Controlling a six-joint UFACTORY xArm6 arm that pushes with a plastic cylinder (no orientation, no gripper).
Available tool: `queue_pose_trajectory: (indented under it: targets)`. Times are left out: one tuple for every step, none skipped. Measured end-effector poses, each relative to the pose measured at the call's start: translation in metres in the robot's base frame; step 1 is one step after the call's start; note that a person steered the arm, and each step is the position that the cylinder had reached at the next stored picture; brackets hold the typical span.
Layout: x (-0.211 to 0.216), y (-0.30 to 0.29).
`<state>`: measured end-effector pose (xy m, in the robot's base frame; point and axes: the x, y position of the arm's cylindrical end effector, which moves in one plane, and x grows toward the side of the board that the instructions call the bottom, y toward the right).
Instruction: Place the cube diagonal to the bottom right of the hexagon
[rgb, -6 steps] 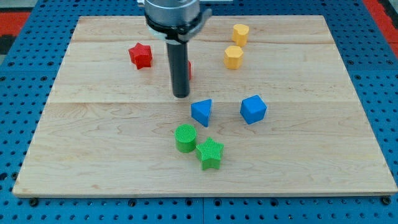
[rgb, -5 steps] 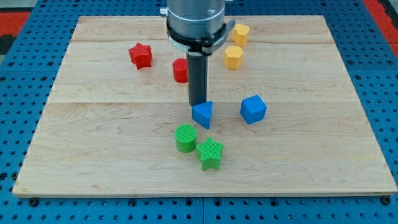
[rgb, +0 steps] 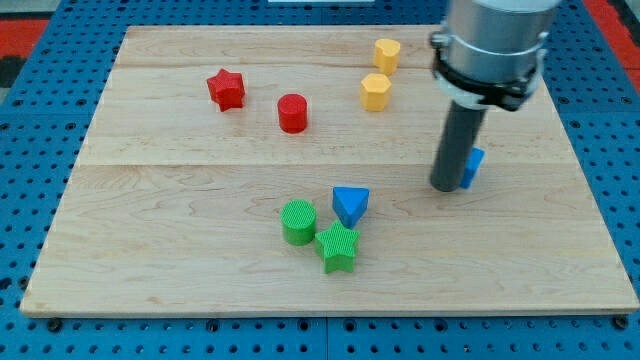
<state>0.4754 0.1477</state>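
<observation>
My tip (rgb: 447, 187) rests on the board at the view's right, touching the left side of the blue cube (rgb: 474, 167). The rod hides most of the cube. The yellow hexagon (rgb: 375, 92) lies up and to the left of the cube, near the view's top. A second yellow block (rgb: 387, 53) sits just above the hexagon. The cube is below and to the right of the hexagon.
A blue triangle (rgb: 350, 205) lies mid-board, touching the green star (rgb: 338, 247), with a green cylinder (rgb: 297, 222) to its left. A red cylinder (rgb: 292, 113) and a red star (rgb: 226, 89) sit at the upper left. The wooden board (rgb: 150, 220) lies on a blue pegboard.
My tip swept from the board's middle to the right. The blue triangle slid down and right towards the green star. The blue cube moved right and slightly up.
</observation>
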Motion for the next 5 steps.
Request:
queue_pose_trajectory:
  targets:
    - [0.0,0.029]
    - [0.001,0.044]
    - [-0.007,0.047]
    - [-0.025,0.047]
    - [-0.058,0.032]
